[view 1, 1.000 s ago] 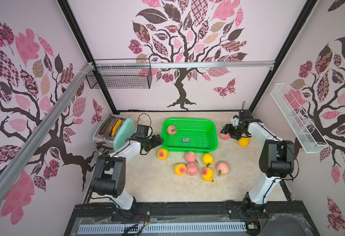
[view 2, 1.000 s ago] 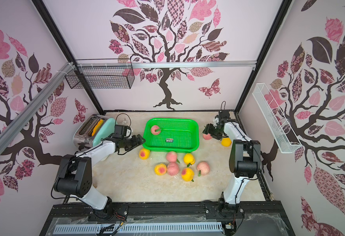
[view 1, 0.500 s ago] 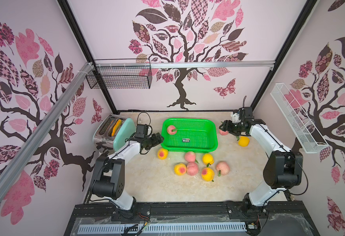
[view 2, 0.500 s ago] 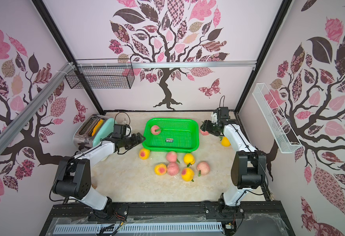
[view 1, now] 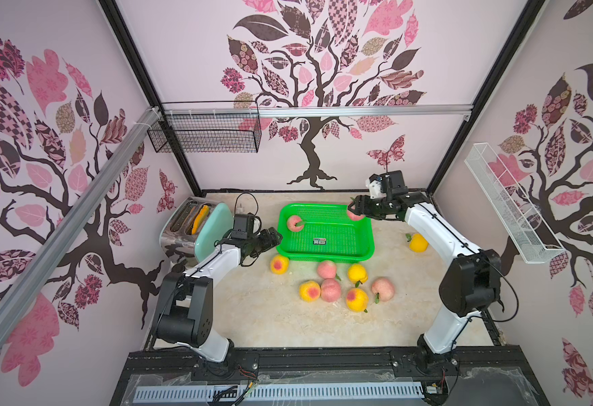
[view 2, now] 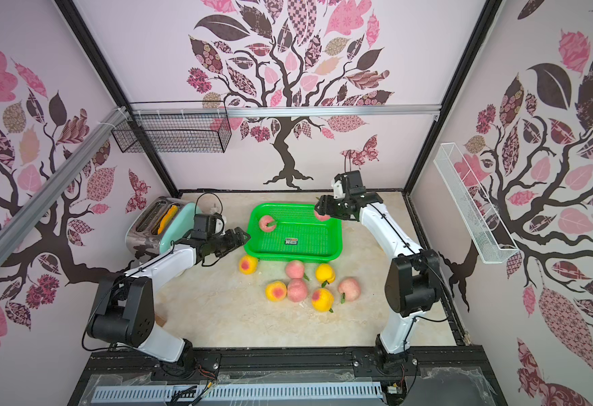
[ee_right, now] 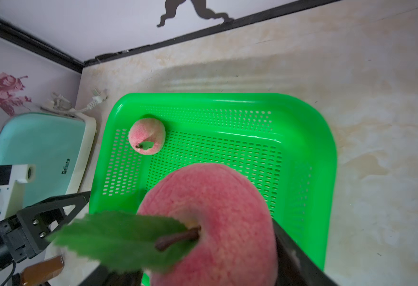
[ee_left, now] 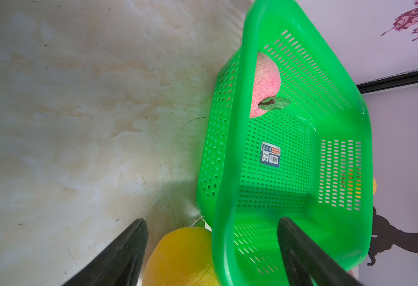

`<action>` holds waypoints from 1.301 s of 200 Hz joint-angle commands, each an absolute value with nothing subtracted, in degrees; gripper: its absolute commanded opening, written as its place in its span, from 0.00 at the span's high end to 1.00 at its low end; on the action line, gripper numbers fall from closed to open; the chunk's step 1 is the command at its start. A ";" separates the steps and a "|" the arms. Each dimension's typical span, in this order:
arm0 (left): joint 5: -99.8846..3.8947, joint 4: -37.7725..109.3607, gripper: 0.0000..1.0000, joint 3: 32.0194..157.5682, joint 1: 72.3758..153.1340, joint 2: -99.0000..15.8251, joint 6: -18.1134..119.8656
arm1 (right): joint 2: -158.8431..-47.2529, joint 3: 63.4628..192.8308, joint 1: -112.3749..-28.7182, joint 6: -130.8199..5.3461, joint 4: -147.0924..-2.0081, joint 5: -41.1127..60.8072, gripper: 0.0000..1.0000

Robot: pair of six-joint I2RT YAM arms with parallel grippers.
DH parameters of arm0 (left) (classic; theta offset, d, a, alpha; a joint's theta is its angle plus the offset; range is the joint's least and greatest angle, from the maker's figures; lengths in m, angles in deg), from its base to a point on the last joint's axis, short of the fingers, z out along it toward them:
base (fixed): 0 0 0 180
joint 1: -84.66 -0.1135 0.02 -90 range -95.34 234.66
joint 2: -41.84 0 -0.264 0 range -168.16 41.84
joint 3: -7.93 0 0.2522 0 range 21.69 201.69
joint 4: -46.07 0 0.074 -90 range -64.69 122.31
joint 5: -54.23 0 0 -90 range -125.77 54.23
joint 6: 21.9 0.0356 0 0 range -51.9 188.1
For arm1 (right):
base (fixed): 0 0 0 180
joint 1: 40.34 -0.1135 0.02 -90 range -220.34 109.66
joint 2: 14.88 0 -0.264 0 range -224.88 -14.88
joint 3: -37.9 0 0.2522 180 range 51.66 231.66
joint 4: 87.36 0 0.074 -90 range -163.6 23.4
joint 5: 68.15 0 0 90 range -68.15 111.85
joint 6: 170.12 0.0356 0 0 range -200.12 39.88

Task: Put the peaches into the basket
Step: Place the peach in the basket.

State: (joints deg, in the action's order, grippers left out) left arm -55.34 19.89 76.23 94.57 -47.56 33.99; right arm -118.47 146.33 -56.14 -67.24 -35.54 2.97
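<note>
PEACH ON ITS WAY IN: At the upper right of the green basket (view 1: 323, 253), the right tool (view 1: 357, 210) grips a pink peach (ee_right: 215, 222) by its sides, leaf forward, above the basket's right-hand end. In both top views it seems to hang just inside the rim, though the angle leaves that uncertain. The step in hand is the carry. The next move likely calls for easing a little further over the mesh floor, then parting the jaws. A second pink peach (view 1: 295, 223) already lies in the basket's upper left corner. The left tool (view 1: 270, 240) stands wide and empty just beside the basket's lower left corner, near a yellow-orange peach (view 1: 279, 264) on the desk (view 1: 252, 316). Six more peaches (view 1: 330, 290) cluster below the basket at frame centre, and a lone yellow peach (view 1: 418, 242) sits to its right.
</note>
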 commanded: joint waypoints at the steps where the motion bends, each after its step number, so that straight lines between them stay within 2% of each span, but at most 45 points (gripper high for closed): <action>1: -55.43 20.25 0.14 75.99 94.78 -47.39 34.09 | -122.68 151.07 -58.42 -66.79 -35.47 2.74 0.46; 178: -56.24 18.64 0.14 75.13 95.03 -46.17 34.28 | -152.70 178.49 -66.19 -65.52 -32.31 1.06 0.45; 260: -56.95 19.08 0.14 75.20 95.31 -45.84 33.71 | -157.96 180.30 -66.46 -65.94 -31.45 4.09 0.43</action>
State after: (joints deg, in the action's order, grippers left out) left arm -56.34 19.34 75.01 95.11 -46.95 33.53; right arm -155.96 179.22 -66.47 -65.79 -32.26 2.62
